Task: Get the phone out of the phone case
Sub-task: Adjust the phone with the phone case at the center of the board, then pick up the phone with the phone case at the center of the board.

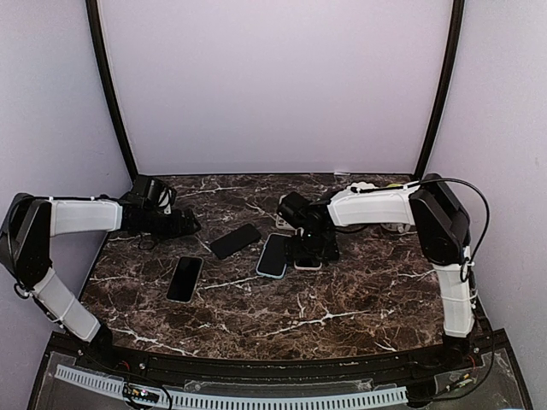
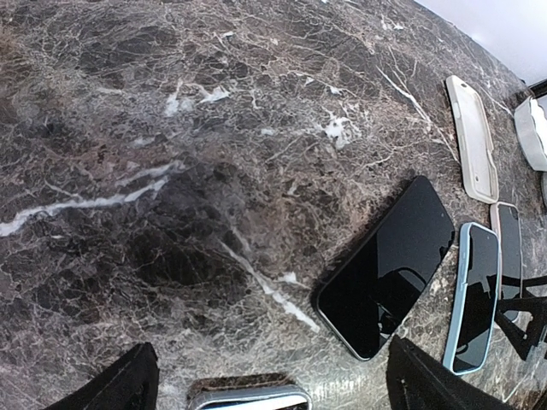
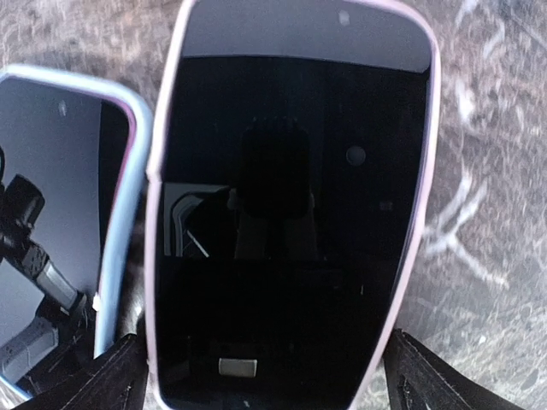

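Observation:
A phone in a pale pink case [image 3: 291, 213] lies face up on the marble table [image 1: 359, 290]. My right gripper [image 3: 269, 380] hovers open just above it, and its dark fingertips [image 3: 94, 384] straddle the phone's near end. From above, that gripper [image 1: 312, 248] covers most of the pink-cased phone [image 1: 308, 263]. A phone in a light blue case [image 1: 273, 254] lies right beside it on the left. My left gripper [image 1: 186, 224] is open over bare marble at the left, with nothing between its fingers.
A bare black phone [image 1: 235, 241] lies between the arms, and another dark phone [image 1: 185, 278] sits nearer the front. In the left wrist view, a pale empty case [image 2: 474, 137] lies beyond the phones. The enclosure's walls stand close behind and beside the table.

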Robot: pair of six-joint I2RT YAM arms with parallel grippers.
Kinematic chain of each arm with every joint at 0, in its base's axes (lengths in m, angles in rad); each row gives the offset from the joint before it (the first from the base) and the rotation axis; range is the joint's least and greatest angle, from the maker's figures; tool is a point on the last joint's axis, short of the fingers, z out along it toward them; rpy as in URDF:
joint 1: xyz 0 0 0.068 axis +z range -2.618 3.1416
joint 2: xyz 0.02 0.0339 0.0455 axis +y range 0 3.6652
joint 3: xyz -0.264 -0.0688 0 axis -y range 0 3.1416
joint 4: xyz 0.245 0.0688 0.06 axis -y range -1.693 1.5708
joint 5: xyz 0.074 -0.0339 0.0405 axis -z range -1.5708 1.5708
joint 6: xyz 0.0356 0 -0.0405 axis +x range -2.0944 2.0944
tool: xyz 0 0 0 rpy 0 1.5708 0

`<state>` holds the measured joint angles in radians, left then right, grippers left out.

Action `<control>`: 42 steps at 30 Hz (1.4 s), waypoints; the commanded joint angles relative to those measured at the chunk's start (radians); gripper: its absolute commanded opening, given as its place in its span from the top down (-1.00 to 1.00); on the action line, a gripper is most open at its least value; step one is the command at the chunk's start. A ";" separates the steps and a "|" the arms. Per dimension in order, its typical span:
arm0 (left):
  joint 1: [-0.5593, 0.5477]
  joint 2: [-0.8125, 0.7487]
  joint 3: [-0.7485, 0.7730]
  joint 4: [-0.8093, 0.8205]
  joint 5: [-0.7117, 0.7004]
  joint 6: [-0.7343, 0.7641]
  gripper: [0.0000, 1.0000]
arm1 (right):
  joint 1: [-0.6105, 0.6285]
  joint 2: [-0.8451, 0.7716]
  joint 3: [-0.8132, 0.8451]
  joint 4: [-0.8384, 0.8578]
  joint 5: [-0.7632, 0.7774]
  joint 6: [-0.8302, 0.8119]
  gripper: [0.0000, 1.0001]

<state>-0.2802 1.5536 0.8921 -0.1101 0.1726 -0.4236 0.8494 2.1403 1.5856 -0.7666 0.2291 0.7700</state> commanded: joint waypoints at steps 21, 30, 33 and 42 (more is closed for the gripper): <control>-0.163 -0.130 0.037 -0.059 -0.127 0.197 -0.89 | 0.039 -0.251 -0.456 0.159 -0.114 -0.296 -0.35; -0.169 -0.160 0.189 -0.254 -0.149 0.310 -0.97 | 0.066 -0.251 -0.470 0.122 -0.022 -0.180 -0.95; -0.169 -0.172 0.235 -0.317 -0.210 0.344 -0.98 | 0.066 -0.235 -0.453 0.160 -0.009 -0.120 -0.97; -0.168 -0.178 0.234 -0.314 -0.289 0.364 -0.98 | 0.066 -0.194 -0.526 0.334 -0.020 -0.008 -0.85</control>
<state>-0.4515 1.3865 1.1324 -0.3939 -0.0952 -0.0780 0.9085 1.8599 1.1248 -0.5037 0.2520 0.6991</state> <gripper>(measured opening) 0.988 0.939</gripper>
